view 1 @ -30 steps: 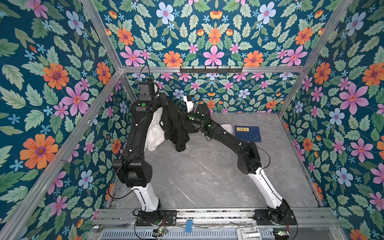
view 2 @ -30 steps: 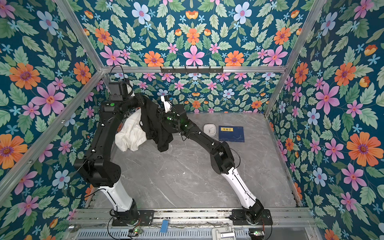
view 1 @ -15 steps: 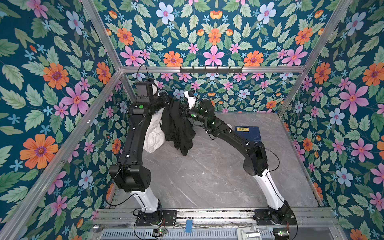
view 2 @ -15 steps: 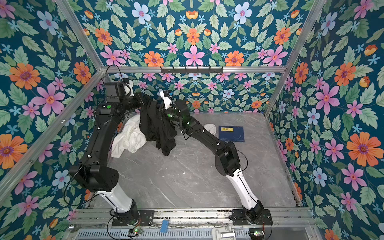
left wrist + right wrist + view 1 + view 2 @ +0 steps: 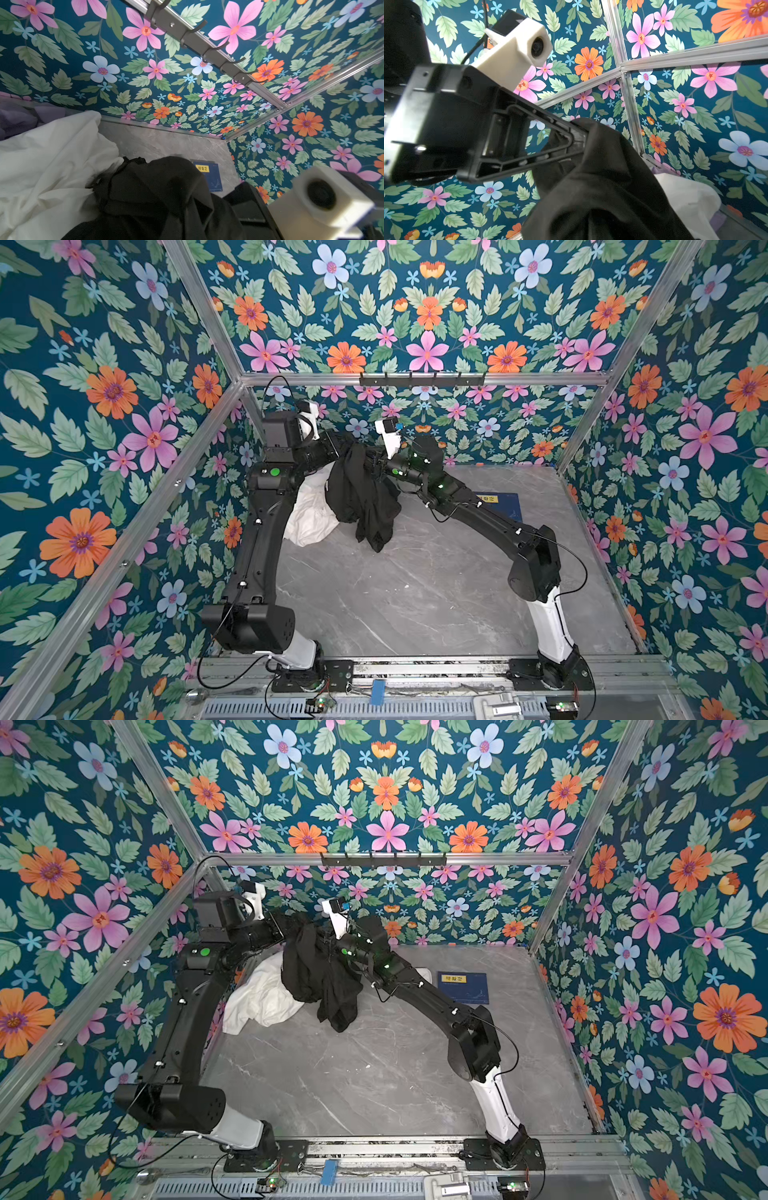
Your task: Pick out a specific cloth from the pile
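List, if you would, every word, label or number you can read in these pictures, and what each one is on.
On the blue book, a yellow label: a few dark characters, too small and blurred to read in any view.
No writing is visible on the black cloth or the white cloth.

- Left arm (image 5: 253,539) stands tall, wrist bent across towards the middle.
- Left gripper (image 5: 581,136) is pinched tight, fingers meeting on a fold of the cloth (image 5: 365,497).
- Right arm (image 5: 490,522) reaches long across to meet it.
- Right gripper (image 5: 372,463) is closed too, tips buried in the same cloth, facing the left.
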Robot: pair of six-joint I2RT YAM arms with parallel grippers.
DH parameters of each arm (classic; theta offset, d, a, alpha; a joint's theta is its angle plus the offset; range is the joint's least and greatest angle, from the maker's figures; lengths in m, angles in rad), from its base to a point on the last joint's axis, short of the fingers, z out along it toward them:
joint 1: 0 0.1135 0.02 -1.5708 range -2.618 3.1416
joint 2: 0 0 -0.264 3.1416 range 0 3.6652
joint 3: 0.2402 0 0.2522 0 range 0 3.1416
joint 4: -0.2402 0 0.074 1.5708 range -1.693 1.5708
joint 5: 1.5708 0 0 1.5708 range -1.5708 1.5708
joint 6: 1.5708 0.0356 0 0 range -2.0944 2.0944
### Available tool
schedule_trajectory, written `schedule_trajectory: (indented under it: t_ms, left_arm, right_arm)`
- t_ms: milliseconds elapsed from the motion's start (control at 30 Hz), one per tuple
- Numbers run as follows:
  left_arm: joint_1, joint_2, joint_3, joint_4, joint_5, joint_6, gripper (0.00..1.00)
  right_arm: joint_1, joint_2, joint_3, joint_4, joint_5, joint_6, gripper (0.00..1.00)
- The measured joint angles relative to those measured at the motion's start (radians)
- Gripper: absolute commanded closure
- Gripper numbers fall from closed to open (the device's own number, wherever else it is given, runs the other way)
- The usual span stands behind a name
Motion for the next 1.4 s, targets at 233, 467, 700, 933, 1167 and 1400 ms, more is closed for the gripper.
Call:
schedule_trajectory:
  t_ms: [233,467,700,933,1167,1400]
  left_arm:
    - [-0.015,-0.100,-0.094,0.047,0.058,-0.050,1.00]
    - [-0.075,-0.184,-0.161,0.053,0.080,-0.069,1.00]
    - [-0.182,-0.277,-0.281,0.052,0.060,-0.086,1.00]
    - [-0.277,-0.364,-0.446,0.064,0.032,-0.131,1.00]
    - [-0.333,-0.384,-0.564,0.129,0.037,-0.186,1.00]
    - [-0.346,-0.341,-0.694,0.189,0.047,-0.208,1.00]
  right_arm:
    - [0.000,-0.124,-0.137,0.007,-0.003,-0.037,1.00]
    - [0.009,-0.287,-0.301,-0.003,-0.008,-0.051,1.00]
    - [0.057,-0.502,-0.517,-0.040,0.022,-0.085,1.00]
    - [0.084,-0.698,-0.771,-0.075,0.092,-0.098,1.00]
    - [0.085,-0.869,-0.955,-0.113,0.188,-0.095,1.00]
    - [0.085,-0.959,-1.099,-0.135,0.267,-0.093,1.00]
